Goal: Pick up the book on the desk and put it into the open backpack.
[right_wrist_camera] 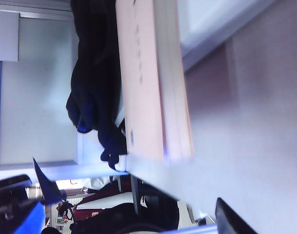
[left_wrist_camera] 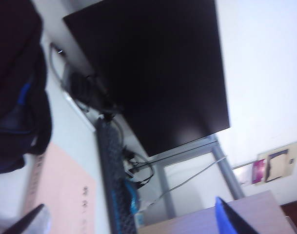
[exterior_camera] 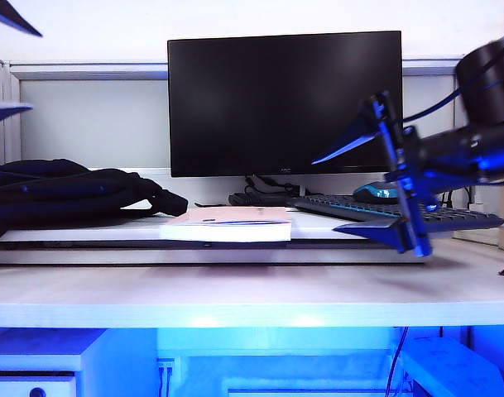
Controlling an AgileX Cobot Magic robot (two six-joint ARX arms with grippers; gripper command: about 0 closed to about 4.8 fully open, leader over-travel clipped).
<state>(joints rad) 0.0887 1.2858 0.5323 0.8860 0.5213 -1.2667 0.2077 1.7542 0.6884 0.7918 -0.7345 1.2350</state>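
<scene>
I see the right gripper (exterior_camera: 376,194) spread wide and empty above the desk (exterior_camera: 252,289). The left gripper (left_wrist_camera: 133,219) is likewise spread, touching nothing. The book (exterior_camera: 227,223) lies flat beside the backpack (exterior_camera: 61,194).

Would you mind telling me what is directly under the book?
The book lies on a white raised board standing on the desk, beside the backpack. Whatever lies beneath the board is hidden.

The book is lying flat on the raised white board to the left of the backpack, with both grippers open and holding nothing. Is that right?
Not quite: the exterior view shows the book to the right of the backpack, not the left. It does lie flat on the raised white board, and the left gripper and right gripper are open and empty.
</scene>
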